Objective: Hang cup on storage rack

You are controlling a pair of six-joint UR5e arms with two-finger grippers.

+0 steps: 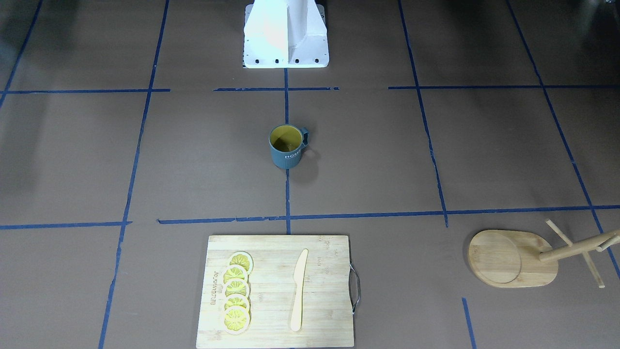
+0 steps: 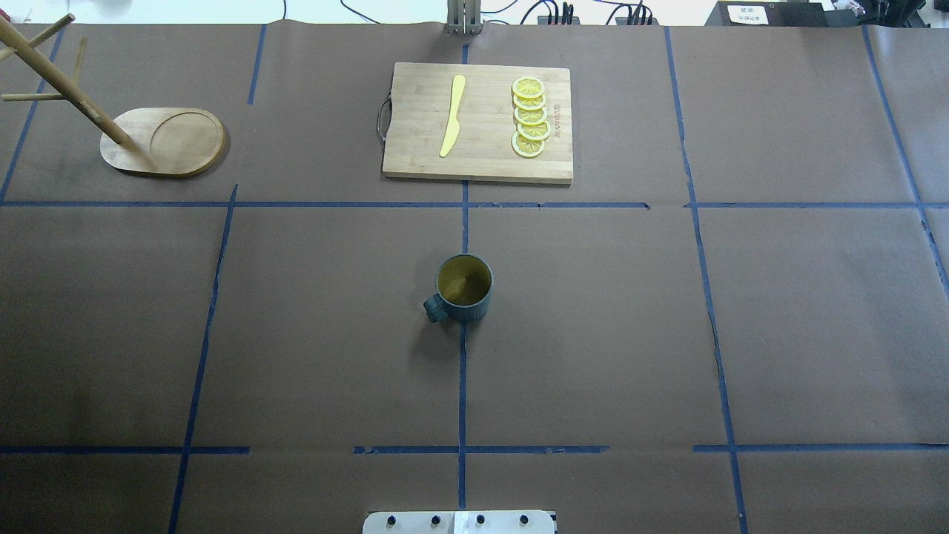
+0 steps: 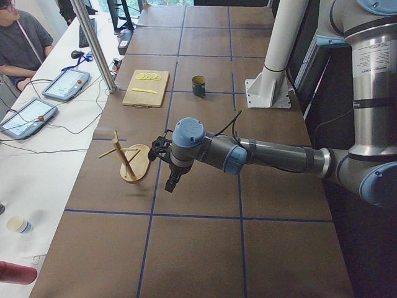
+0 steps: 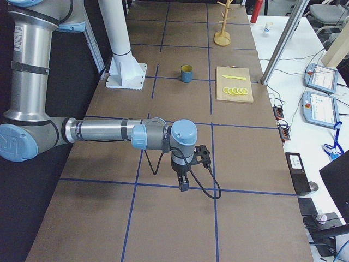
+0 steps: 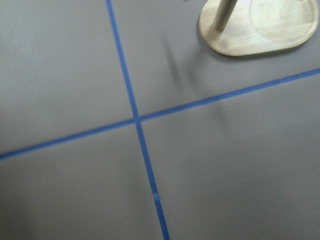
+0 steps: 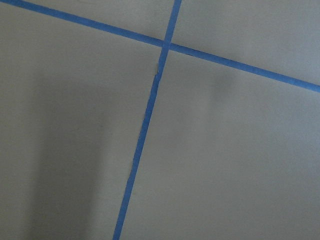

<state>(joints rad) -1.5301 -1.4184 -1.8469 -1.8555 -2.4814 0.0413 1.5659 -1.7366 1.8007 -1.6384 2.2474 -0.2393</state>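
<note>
— Left gripper point(image 3: 172, 183) hangs over the brown-papered table point(image 3: 205, 248), middle of the left side view. Its jaws stand wide open. Right gripper point(image 4: 184, 183), seen from the other end: same story, wide open.

— And the cup point(image 1: 286, 148)?

— Dead centre of the front view, upright. It has a smooth teal-grey wall, yellow inside and a loop handle pointing right.

— Storage rack point(image 1: 503, 259)?

— Lower right corner: pale wood, an oval base with a round recess, thin pegs. Bottom centre, the bamboo cutting board point(image 1: 271, 295) carries five overlapping lemon slices point(image 1: 237, 299) and a pale knife point(image 1: 298, 291).
</note>
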